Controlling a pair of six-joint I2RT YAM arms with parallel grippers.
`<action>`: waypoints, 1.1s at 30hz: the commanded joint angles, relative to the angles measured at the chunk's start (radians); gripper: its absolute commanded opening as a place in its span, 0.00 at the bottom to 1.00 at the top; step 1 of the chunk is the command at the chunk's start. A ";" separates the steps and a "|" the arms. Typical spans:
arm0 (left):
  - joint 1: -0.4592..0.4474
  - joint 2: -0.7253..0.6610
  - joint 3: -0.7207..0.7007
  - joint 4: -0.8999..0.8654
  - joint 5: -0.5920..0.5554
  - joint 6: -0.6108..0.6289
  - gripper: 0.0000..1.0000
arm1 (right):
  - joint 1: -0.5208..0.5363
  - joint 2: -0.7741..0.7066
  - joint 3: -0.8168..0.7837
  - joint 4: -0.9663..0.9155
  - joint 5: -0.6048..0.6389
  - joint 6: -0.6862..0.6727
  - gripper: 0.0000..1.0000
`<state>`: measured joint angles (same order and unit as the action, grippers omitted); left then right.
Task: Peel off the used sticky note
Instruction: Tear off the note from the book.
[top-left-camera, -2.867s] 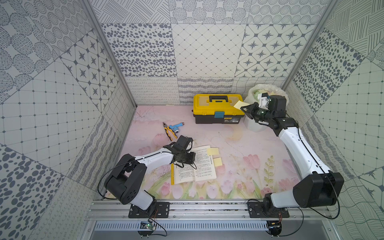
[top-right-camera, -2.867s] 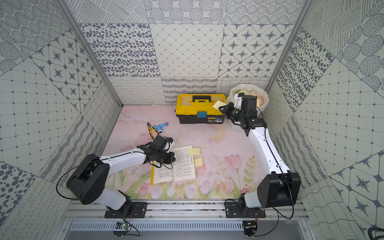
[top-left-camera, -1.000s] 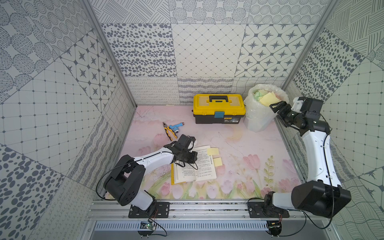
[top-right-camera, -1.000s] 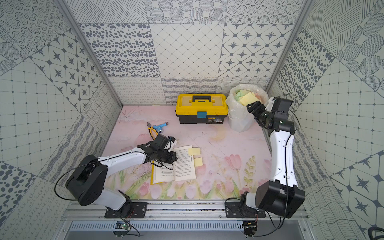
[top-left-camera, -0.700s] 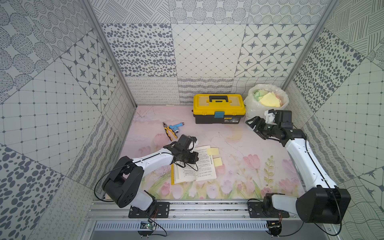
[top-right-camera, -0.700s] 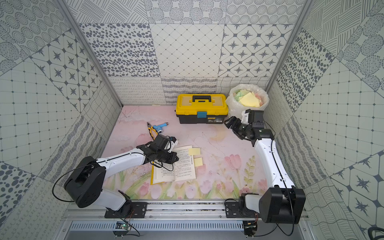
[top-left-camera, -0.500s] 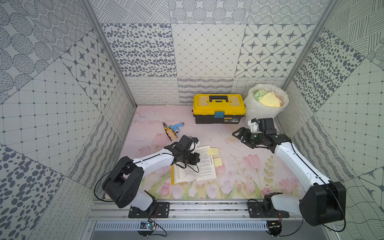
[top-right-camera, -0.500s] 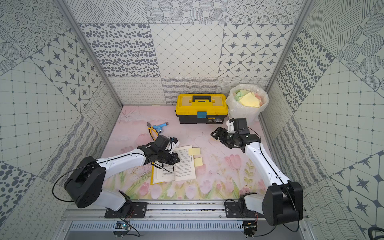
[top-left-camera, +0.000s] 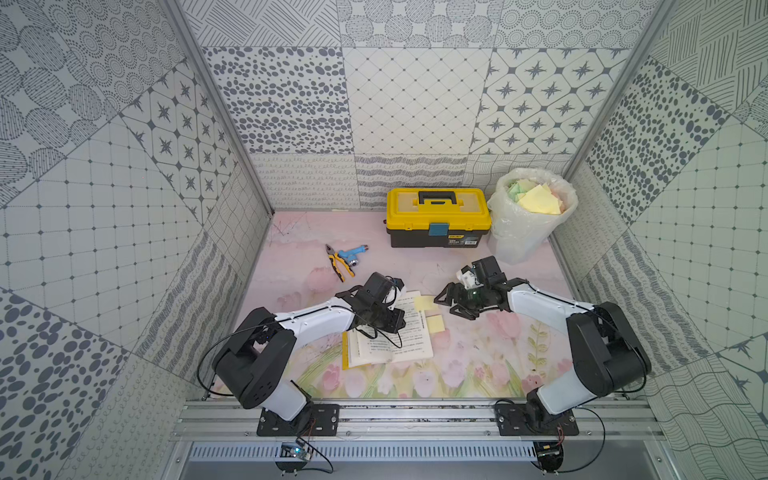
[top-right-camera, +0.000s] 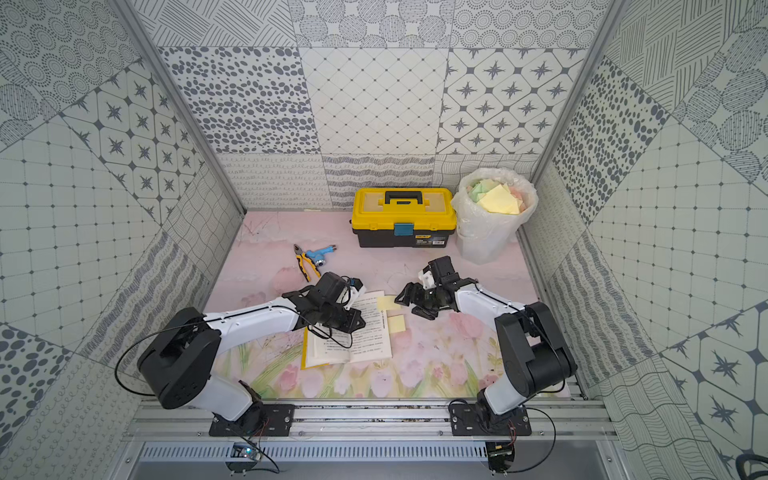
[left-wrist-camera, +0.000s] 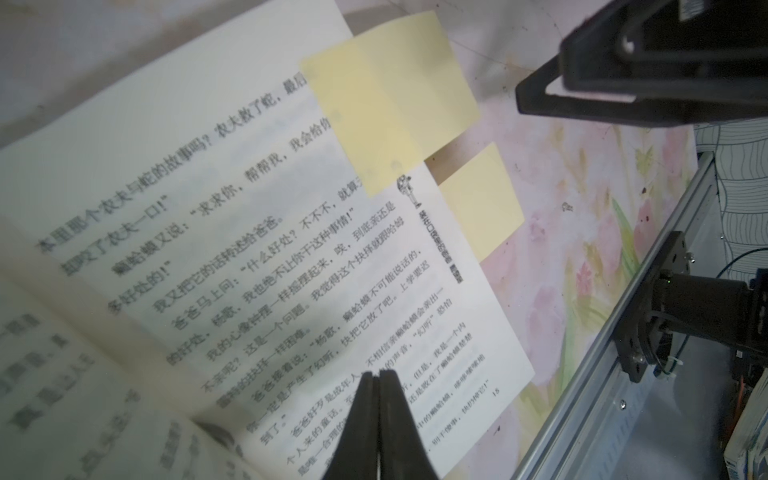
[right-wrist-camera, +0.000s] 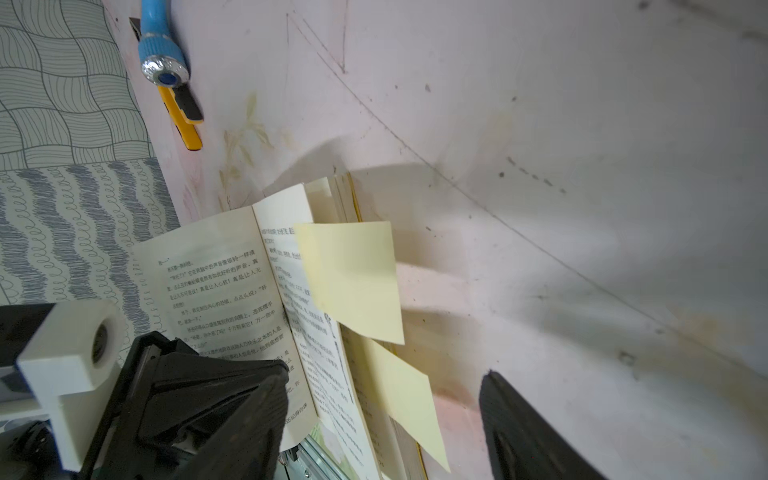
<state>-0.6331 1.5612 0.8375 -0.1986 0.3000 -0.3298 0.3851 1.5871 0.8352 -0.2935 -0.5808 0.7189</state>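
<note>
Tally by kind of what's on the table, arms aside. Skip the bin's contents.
sticky notes on the book: 2
open book: 1
yellow toolbox: 1
pliers: 1
blue flashlight: 1
lined bin: 1
Total: 7

The sticky note (top-left-camera: 424, 302) and the neighbouring note (top-left-camera: 435, 323) were pale yellow; the toolbox (top-left-camera: 436, 210) yellow over black, its latch (top-left-camera: 439, 228) blue; the tabletop (top-left-camera: 478, 353) pink with tulips; the walls (top-left-camera: 415, 104) grey-patterned white.
</note>
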 joint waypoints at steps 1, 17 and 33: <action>-0.007 0.027 0.023 0.016 0.017 0.005 0.07 | 0.018 0.051 -0.010 0.125 -0.045 0.020 0.74; -0.006 0.093 0.056 0.005 -0.004 -0.001 0.07 | 0.021 0.108 0.004 0.188 -0.105 0.063 0.34; -0.006 0.155 0.100 -0.026 -0.045 -0.008 0.06 | 0.033 0.064 0.034 0.167 -0.092 0.080 0.00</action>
<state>-0.6365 1.6989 0.9180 -0.1993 0.2794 -0.3378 0.4114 1.6791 0.8398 -0.1318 -0.6765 0.8009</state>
